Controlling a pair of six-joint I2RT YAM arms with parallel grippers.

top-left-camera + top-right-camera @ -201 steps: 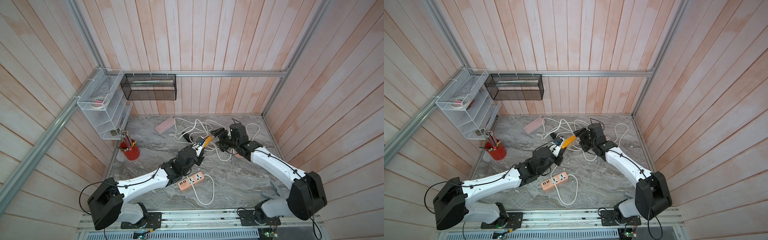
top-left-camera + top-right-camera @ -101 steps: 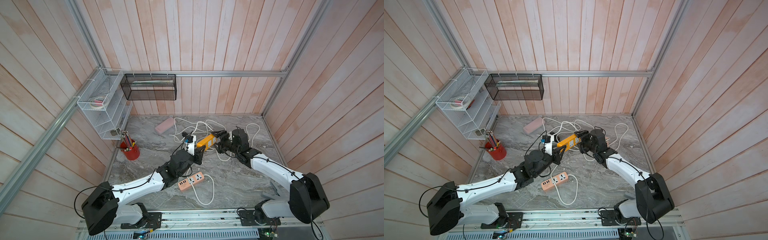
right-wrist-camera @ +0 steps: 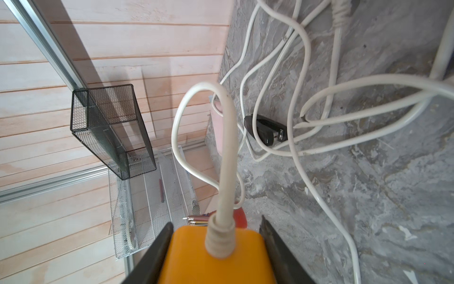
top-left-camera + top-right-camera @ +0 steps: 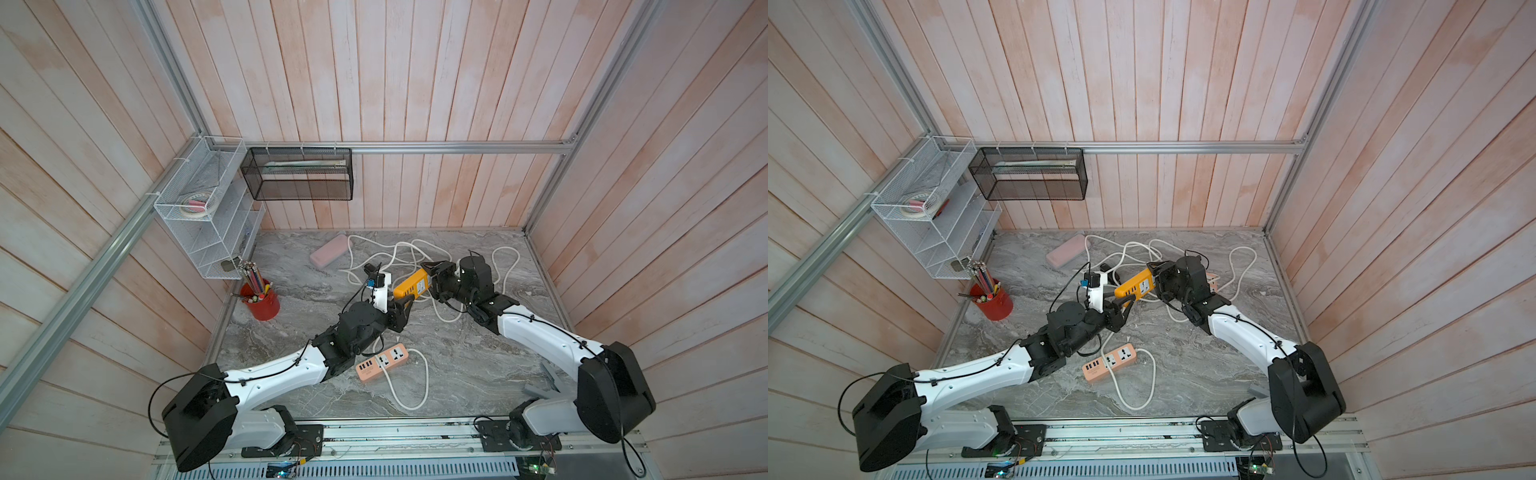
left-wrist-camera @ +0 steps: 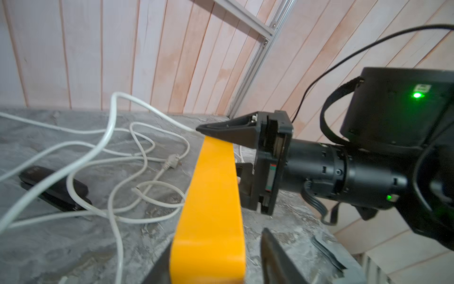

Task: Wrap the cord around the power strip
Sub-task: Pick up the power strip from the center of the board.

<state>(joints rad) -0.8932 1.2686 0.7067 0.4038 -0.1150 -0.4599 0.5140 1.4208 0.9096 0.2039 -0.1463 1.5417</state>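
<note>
Two grippers are seen at opposite ends of a yellow power strip (image 4: 413,283), which is held up off the grey marble table (image 4: 478,374). Nearest the robot's bases, well short of the yellow strip, a salmon power strip (image 4: 382,365) is laid flat with its own cord looped beside it. At the yellow strip's near end, the left gripper (image 5: 216,243) is placed with its jaws apart. A gap is shown on one side, so nothing is gripped by it. At the strip's far end, where the cord comes out, the right gripper (image 3: 216,222) is clamped across the body. Beyond the strip, the white cord (image 3: 227,147) is strewn over the table in loose, tangled loops, and no turn is yet laid round the strip. A handover to the right gripper is judged to be in hand. Next, the left gripper would need to be drawn clear, the cord taken up close to its outlet, and a first turn led across the strip while it is held steady.
</note>
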